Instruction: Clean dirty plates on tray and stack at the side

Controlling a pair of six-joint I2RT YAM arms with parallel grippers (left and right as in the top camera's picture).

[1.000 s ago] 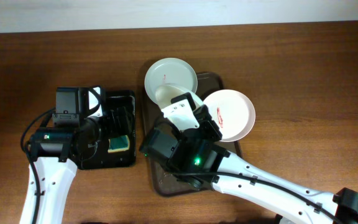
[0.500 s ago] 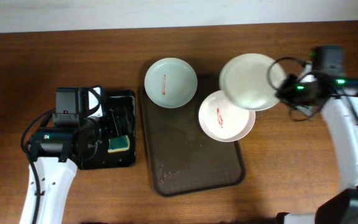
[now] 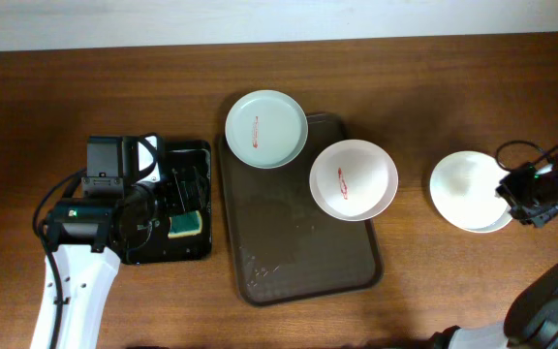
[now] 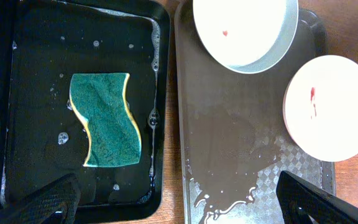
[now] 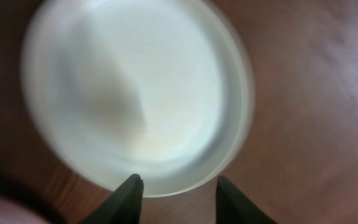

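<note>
A clean plate [image 3: 468, 191] is seen on the bare worktop [image 3: 453, 87] near its right edge, well apart from the tray [image 3: 303, 252]. No red mark is visible on it, so one plate of three is judged done. Two smeared plates are left. A white plate [image 3: 354, 179] overhangs the tray's right rim, and a pale green plate [image 3: 265, 129] overlaps the tray's far left corner, toward the worktop's far edge.

The right gripper [image 5: 178, 182] is held at the clean plate's rim on the side toward the right edge, its fingers spread apart and clamped on nothing. Through the blur of the right wrist view it cannot be told whether the tips touch the rim. The left gripper [image 4: 178, 180] is hung over the near rims of the tray and the black tray [image 4: 5, 93], jaws wide apart and empty. The sponge [image 4: 107, 121] lies among a few drops of water in the black tray ahead of it, long axis running roughly from near edge to far edge.

The coming move is judged to turn on the white plate: it lies toward the worktop's centre from the right fingers, past the clean plate, and the right arm is the nearer one, while the sponge is closer to the left
</note>
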